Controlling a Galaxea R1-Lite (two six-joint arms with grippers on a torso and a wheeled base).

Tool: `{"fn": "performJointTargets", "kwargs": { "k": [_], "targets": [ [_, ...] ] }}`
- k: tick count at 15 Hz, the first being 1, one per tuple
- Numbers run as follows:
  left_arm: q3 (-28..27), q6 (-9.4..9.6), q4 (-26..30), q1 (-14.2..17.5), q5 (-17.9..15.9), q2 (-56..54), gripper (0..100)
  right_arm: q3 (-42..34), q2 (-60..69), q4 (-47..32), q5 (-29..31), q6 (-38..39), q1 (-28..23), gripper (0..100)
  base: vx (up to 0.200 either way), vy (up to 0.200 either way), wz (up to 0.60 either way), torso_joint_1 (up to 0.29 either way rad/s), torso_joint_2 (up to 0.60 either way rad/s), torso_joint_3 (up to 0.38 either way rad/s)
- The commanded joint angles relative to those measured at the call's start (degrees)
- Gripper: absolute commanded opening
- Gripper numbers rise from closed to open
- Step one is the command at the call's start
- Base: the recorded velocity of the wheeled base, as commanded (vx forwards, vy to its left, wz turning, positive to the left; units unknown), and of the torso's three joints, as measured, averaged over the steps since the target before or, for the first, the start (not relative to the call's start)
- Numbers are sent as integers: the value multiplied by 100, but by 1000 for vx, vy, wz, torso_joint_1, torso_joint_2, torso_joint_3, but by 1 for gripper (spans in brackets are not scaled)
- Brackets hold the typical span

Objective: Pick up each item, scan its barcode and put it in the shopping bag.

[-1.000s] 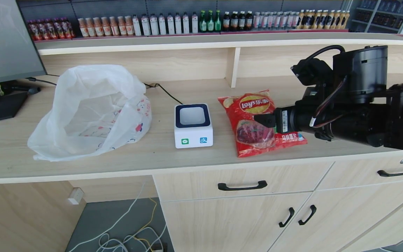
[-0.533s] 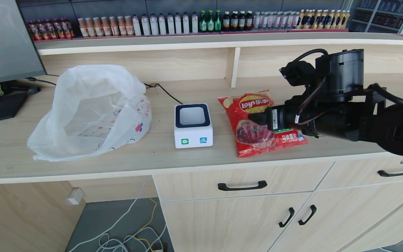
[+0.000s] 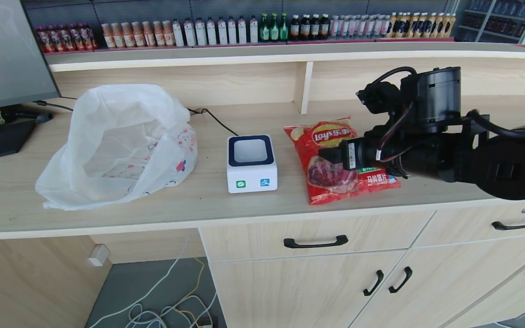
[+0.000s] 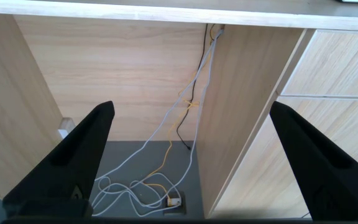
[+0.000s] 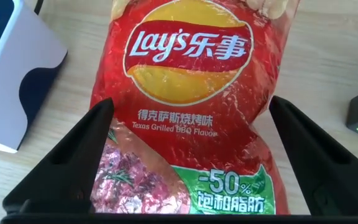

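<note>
Red chip bag (image 3: 324, 177) is seen lying flat on the counter (image 3: 208, 200), apparently unscanned and not yet gripped, straddled by the right gripper (image 5: 188, 174), spread wide and empty. Scanner (image 3: 252, 162) and shopping bag (image 3: 121, 146) are judged yet to be used.

The left gripper (image 4: 191, 107) hangs with its two black fingers (image 4: 73, 162) spread wide apart, and between them lies the recess under the counter, with a pale wooden back panel (image 4: 117, 74) and an upright wooden side panel (image 4: 238, 118). White, yellow and dark cables (image 4: 194, 93) drop along the corner where those panels meet and coil loosely on the grey floor (image 4: 173, 177), close to a small white plug block (image 4: 174, 202). A small white box (image 4: 63, 129) sits on the opposite side wall — past the upright panel, pale cabinet fronts (image 4: 337, 68) show.
</note>
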State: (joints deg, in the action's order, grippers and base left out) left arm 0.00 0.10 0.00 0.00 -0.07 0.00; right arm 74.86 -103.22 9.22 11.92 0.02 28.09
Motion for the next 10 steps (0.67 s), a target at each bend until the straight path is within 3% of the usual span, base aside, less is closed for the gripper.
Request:
{"fn": "performJointTargets", "kwargs": {
  "k": [1, 10],
  "targets": [
    [0, -1, 0, 0, 7, 0, 100, 28, -32, 1, -23, -99, 13, 100, 0, 0, 0, 0, 0, 0],
    [0, -1, 0, 0, 7, 0, 100, 28, -243, 19, -32, -310, 4, 100, 0, 0, 0, 0, 0, 0]
  ]
}}
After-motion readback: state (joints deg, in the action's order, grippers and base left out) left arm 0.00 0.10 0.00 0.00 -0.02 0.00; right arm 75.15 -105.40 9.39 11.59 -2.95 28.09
